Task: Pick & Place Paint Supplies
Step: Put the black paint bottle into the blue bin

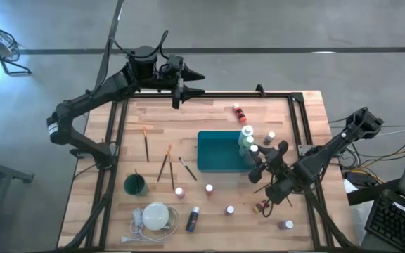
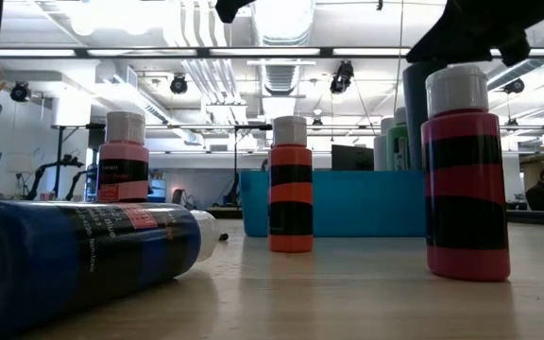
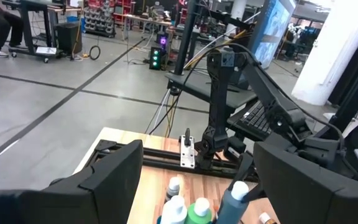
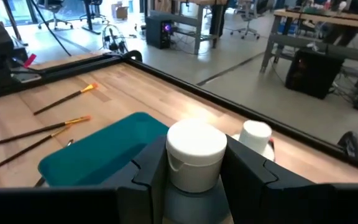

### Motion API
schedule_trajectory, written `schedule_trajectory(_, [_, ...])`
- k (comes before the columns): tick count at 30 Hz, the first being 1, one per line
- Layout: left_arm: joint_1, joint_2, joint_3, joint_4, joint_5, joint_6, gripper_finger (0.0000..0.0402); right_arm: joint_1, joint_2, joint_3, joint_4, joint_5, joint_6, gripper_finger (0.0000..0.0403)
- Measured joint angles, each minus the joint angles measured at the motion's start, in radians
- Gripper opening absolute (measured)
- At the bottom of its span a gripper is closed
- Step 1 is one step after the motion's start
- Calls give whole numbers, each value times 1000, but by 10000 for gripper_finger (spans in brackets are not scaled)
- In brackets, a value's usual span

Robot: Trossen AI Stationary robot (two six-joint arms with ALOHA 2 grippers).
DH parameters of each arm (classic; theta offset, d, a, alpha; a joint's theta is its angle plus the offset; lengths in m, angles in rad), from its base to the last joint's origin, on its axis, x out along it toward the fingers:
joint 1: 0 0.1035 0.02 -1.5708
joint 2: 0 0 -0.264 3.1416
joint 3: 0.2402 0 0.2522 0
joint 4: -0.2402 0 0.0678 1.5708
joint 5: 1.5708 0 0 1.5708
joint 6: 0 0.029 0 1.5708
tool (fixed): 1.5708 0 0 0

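Several white-capped paint bottles stand or lie on the wooden table: a cluster point(image 1: 245, 137) at the teal tray's right edge, a red one point(image 1: 239, 111) lying near the far edge, and others point(image 1: 209, 188) toward the near edge. Thin brushes point(image 1: 164, 167) lie left of the tray. My right gripper point(image 1: 257, 167) is at the tray's right near corner, shut on a grey-blue bottle point(image 4: 196, 149). My left gripper point(image 3: 197, 186) waits open, high over the far edge point(image 1: 180, 90). My right gripper pinches the grey-blue bottle between its two fingers at the base of its white cap point(image 4: 194, 177). The fingers point(image 4: 151, 165) come about level from the table's near right side. The bottle is upright. In the low view the tray hides its bottom point(image 2: 416, 113), so I cannot tell if it is lifted.
The teal tray point(image 1: 220, 151) sits mid-table. A green cup point(image 1: 135, 185) and a white disc with a cord point(image 1: 156, 216) are at the near left. A blue bottle point(image 1: 192, 219) and a small red one point(image 1: 262, 206) lie near the front edge. Black rails frame the table's sides.
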Motion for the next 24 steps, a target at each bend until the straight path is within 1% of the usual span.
schedule_trajectory(5, [0,0,0,1,0,8,310,0,1,-21,60,1,-3,113])
schedule_trajectory(15, [0,0,0,2,0,27,310,-17,16,-37,60,15,56,113])
schedule_trajectory(19, [0,0,0,2,0,25,310,-21,16,-71,65,12,104,113])
schedule_trajectory(24, [0,0,0,2,0,25,310,-38,16,-143,158,-4,124,113])
